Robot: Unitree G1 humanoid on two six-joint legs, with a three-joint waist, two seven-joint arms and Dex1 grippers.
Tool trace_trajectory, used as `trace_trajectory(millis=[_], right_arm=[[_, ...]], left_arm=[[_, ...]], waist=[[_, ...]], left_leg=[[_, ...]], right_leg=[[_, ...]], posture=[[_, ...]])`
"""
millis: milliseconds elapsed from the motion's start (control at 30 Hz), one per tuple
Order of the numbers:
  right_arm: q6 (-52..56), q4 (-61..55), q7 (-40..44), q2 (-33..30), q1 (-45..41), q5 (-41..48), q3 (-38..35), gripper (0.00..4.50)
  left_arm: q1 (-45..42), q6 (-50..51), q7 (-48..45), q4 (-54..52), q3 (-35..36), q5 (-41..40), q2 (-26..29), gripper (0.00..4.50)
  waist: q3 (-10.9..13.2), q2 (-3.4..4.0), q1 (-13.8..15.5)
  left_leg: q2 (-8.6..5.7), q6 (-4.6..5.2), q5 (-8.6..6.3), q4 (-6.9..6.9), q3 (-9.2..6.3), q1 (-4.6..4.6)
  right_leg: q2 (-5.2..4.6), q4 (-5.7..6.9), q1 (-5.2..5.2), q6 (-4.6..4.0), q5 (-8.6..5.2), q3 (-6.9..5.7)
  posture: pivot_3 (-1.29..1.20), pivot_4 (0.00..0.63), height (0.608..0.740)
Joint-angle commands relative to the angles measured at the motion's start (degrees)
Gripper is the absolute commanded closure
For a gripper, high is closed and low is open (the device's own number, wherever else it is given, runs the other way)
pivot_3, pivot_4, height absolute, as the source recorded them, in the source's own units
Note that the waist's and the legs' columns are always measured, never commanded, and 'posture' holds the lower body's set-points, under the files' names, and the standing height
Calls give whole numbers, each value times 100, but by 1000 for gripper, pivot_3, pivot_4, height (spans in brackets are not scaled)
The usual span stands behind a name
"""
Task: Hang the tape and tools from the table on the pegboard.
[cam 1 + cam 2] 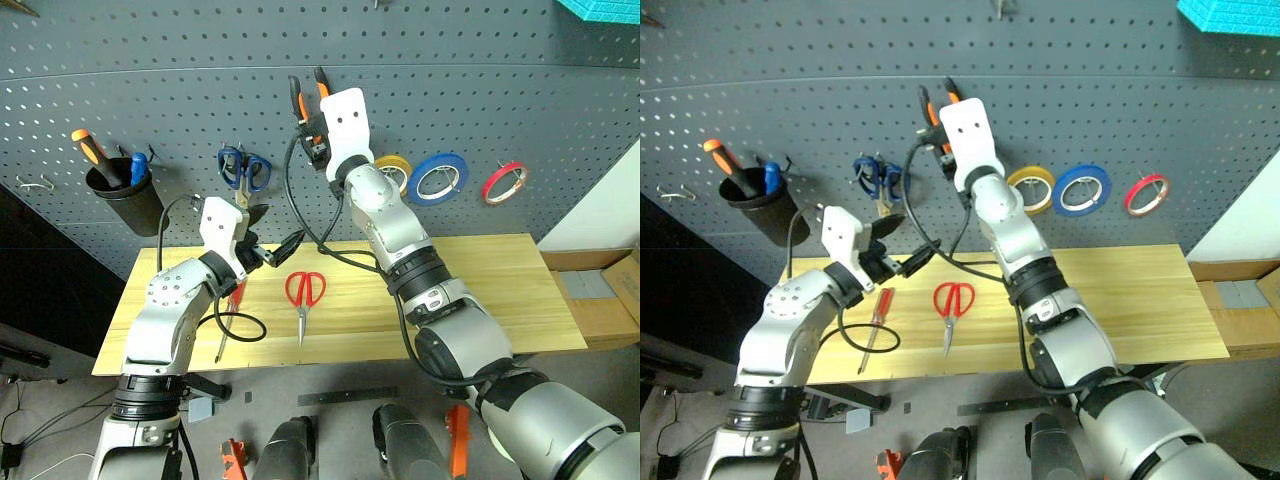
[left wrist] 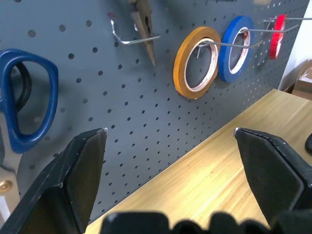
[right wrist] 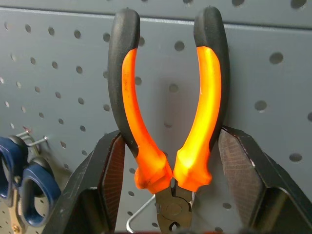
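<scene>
Hanging pliers (image 3: 168,131) on a pegboard (image 1: 520,110) hook, right gripper (image 3: 168,161) pinching both handles, nose down. Best settled fully over the hook before letting go. Left gripper (image 2: 170,161) spread wide, empty.

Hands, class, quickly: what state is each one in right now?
Left hand: open, holding nothing.
Right hand: closed on the pliers at the pegboard.
</scene>
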Motion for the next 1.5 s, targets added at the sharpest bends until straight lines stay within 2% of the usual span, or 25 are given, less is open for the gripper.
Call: trace_trajectory(millis=[33,233,433,467,533,700,800,900,1033,1167,1333,1500], right_arm=[[-202,-182,14,20,-90,-87,61,2073],[242,-331,204,35,213,-198,211,2073],[900,-826,417,-115,690,-336,413,84],[1041,-994,471,-156,802,-372,464,32],[1268,-1263,567,-213,960,-424,546,32],[2652,-2766,1565,-637,1763,-321,1045,32],[3799,-4240,2587,-1135,2429,189,1405,32],[4601,-5261,3094,-1562,2879,581,1551,32],[5065,-5715,3091,-1818,3225,717,1568,32],[5251,-5831,2962,-1826,3327,735,1620,32],[5332,-5871,2848,-1811,3362,767,1661,32],[5344,-5880,2811,-1872,3362,799,1668,32]], left_arm=[[-87,-171,-48,-48,2,12,-21,0],[-121,-196,-38,15,-46,46,-72,0],[-71,-162,-22,2,-149,97,-121,0],[-58,-145,-16,-10,-162,101,-123,0],[-38,-124,-5,-28,-177,102,-125,0],[239,260,126,-238,-254,86,-148,0],[666,934,416,-456,-514,328,-87,0],[881,1711,888,-448,-700,594,-153,0],[863,2772,1534,-135,-808,801,-458,0],[754,3227,1877,319,-926,937,-817,0],[226,3262,2404,1282,-1086,1307,-1312,0],[-456,3105,2863,2282,-756,1352,-1812,0]], waist=[[0,0,0],[0,0,1],[0,0,-2],[0,0,-2],[0,0,-1],[0,0,-7],[0,0,-7],[1,0,-13],[2,-4,-7],[3,-5,-5],[7,-13,11],[7,-14,8]], left_leg=[[0,0,0,0,0,0],[0,0,0,2,-1,0],[0,0,0,2,-1,0],[0,0,0,2,-1,0],[0,0,0,3,-1,0],[0,0,0,5,0,0],[0,0,-1,5,-3,0],[1,0,-2,2,-6,0],[5,0,-2,17,-11,1],[5,0,-1,23,-9,7],[5,-1,0,23,-11,2],[3,-1,-1,20,-6,-7]], right_leg=[[0,0,0,0,0,0],[0,1,1,0,0,0],[0,1,1,0,0,0],[0,1,1,0,0,0],[0,1,2,0,0,0],[-1,-1,5,1,-1,0],[-1,-2,5,2,-1,-2],[-1,-8,8,13,-8,-3],[-1,-12,17,34,-21,-12],[-1,-8,23,37,-18,-13],[-3,-13,21,38,-17,-16],[-4,-49,24,49,-9,-15]], posture=[[-64,185,740],[-71,185,740],[-76,189,740],[-77,190,740],[-78,191,740],[-84,195,740],[-88,199,740],[-91,201,740],[-97,204,740],[-115,209,740],[-121,210,740],[-131,211,740]])
